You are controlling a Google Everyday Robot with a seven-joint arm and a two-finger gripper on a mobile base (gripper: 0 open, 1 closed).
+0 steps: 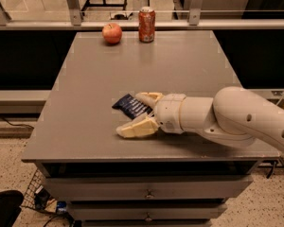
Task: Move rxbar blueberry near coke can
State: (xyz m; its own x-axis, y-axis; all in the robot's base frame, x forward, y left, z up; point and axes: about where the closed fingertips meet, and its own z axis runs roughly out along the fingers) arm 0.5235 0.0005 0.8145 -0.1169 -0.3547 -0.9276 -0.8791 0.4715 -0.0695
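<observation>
Dim, warm light from above; a soft sheen on the table (pixel 189 60), a faint shadow under the gripper (pixel 130 114), lower centre.

Navy snack bar (pixel 131 106) lies flat on the bench (pixel 85 126) between spread jaws; red can (pixel 146 24) stands upright far back.

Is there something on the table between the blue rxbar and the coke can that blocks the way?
Nothing visible does. The rxbar blueberry lies by the open pincer near the front edge; bare table runs to the coke can. The apple stands beside the can, off the straight path.
</observation>
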